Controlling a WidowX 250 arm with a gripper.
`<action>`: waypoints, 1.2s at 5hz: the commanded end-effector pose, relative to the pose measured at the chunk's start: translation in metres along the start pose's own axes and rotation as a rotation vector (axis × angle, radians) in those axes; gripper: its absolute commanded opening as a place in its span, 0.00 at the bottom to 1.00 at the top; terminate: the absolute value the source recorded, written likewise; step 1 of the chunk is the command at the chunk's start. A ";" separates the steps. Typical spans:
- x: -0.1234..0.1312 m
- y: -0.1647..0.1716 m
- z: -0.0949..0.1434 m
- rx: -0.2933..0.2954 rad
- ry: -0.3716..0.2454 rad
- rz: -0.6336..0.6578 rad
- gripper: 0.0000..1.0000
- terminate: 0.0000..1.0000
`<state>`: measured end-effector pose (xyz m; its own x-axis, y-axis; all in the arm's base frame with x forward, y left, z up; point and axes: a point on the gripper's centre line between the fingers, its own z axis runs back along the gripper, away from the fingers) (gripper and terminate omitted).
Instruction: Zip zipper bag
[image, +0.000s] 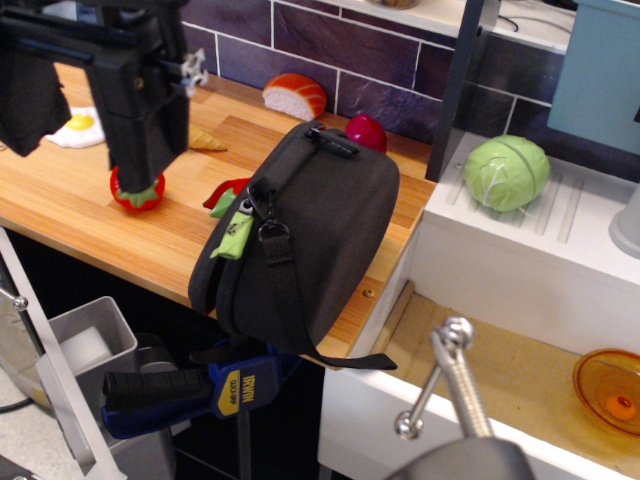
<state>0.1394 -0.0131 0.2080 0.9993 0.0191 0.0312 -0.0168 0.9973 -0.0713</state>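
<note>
The zipper bag (320, 230) is a large black rounded case standing tilted on the front edge of the wooden counter (60, 200). Its lime-green pull tab (236, 234) hangs at the bag's upper left side, where the black strap (285, 290) is clipped on. The top handle (331, 141) sits at the far end. My gripper (85, 140) is black and hangs at the upper left, left of the bag and apart from it. Its two fingers (148, 130) stand wide apart with nothing between them.
A red tomato toy (137, 192) sits under the right finger. A fried egg (78, 127), sushi piece (295, 95), red ball (366, 132) and red-green pepper (225, 195) lie around the bag. Right: green cabbage (507, 172), sink faucet (455, 370), orange bowl (610, 390). A blue clamp (200, 390) grips the counter edge.
</note>
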 end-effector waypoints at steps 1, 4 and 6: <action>0.000 0.000 0.000 0.000 0.000 0.000 1.00 0.00; 0.051 0.011 -0.049 -0.015 -0.041 0.052 1.00 0.00; 0.051 0.007 -0.090 0.036 -0.041 0.046 1.00 0.00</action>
<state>0.1908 -0.0111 0.1131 0.9969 0.0567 0.0543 -0.0551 0.9981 -0.0291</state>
